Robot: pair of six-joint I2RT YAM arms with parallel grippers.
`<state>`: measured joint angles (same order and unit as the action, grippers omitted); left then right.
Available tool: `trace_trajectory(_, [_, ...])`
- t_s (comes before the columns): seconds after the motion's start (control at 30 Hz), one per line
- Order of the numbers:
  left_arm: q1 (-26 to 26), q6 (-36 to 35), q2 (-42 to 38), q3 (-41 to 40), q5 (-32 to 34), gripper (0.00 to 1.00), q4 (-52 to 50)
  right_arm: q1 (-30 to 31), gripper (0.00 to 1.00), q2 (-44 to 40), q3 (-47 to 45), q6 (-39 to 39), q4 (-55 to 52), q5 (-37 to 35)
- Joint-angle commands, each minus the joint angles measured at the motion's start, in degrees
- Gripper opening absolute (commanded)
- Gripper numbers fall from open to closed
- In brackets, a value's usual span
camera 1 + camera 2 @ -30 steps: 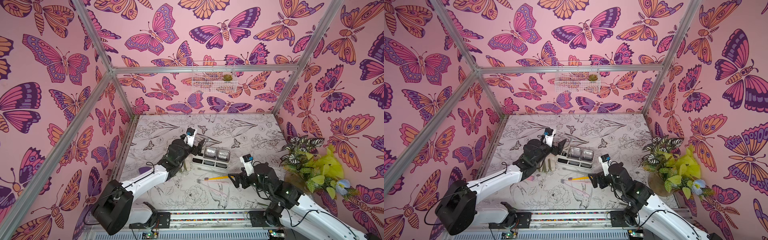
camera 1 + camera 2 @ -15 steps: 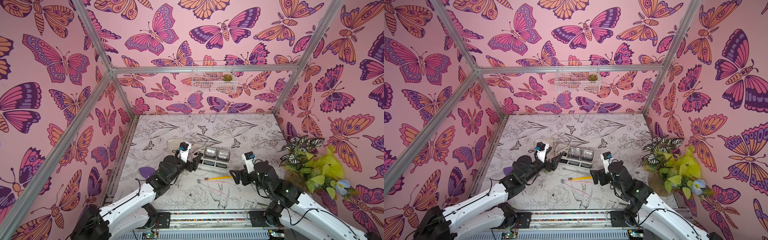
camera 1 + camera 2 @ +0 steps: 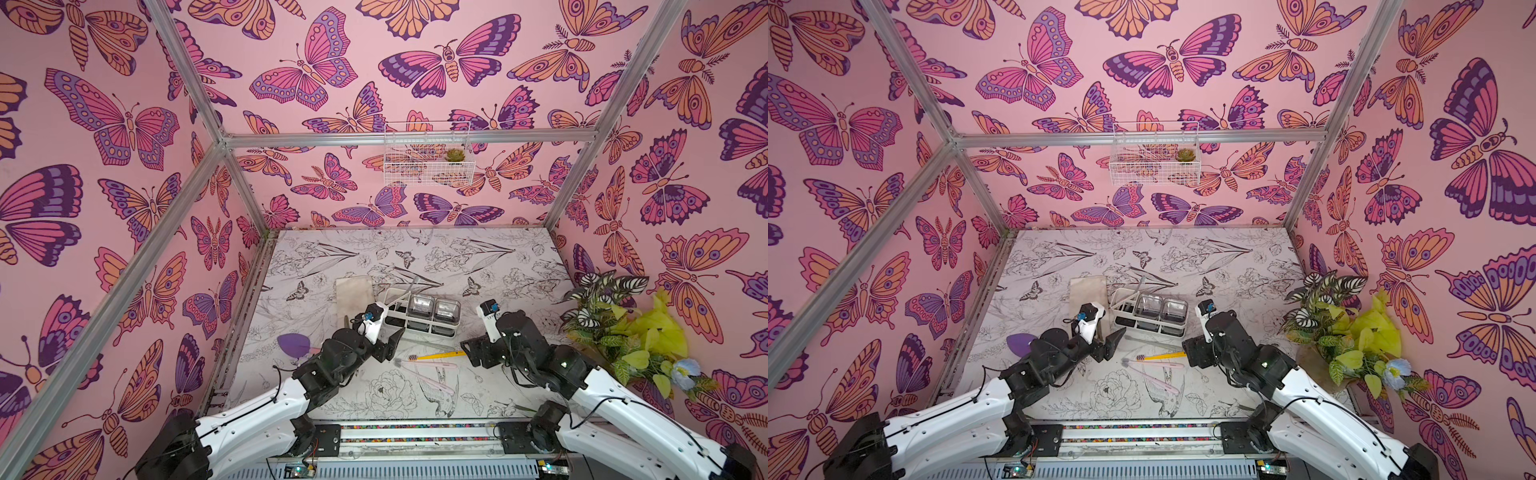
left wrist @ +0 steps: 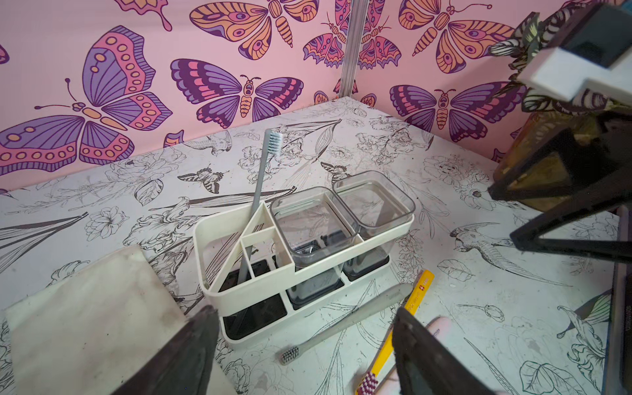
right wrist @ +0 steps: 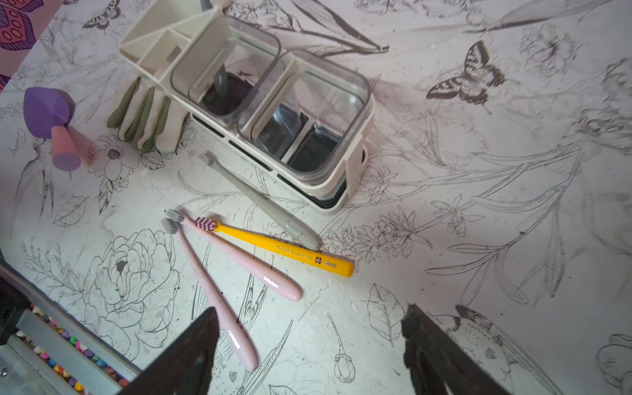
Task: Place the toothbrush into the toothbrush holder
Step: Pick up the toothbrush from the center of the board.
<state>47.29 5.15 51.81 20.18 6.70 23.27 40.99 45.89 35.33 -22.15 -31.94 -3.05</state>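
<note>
Pickup stage: left gripper (image 4: 303, 311) and right gripper (image 5: 310, 307) gape empty; next, the right should clamp the yellow toothbrush (image 5: 284, 251).

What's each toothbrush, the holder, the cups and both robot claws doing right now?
toothbrush holder: upright, one brush inside
standing grey toothbrush: leaning in a slot, bristles up
other grey toothbrush: lying flat beside the holder
yellow toothbrush: lying flat
pink toothbrushes: both lying flat
clear cups: in the holder, empty
left gripper: open, empty
right gripper: open, empty
</note>
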Motion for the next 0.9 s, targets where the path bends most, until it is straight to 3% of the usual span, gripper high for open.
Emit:
trace_trajectory(0.0, [0.17,1.08,-0.6,-0.74,2.93,0.81,-0.55,-0.27,0.83,0.65,-2.3,-1.96,0.61,3.44])
trace_trajectory(0.2, [0.16,1.88,0.38,-0.17,5.12,0.81,-1.49,-0.09,0.76,1.57,-2.74,-3.68,2.5,5.49])
trace_trajectory(0.33, [0.17,1.88,0.57,0.84,6.67,0.81,-3.48,1.18,0.73,1.7,-6.58,-5.53,10.58,7.6])
trace_trajectory(0.63, [0.17,2.37,-0.8,0.47,12.15,0.81,-4.58,10.46,0.72,10.62,-4.56,-7.14,15.1,-4.7])
trace_trajectory(0.87, [0.13,2.35,-0.76,0.86,13.37,0.81,-5.5,12.98,0.7,17.59,-2.94,-7.5,21.22,-4.78])
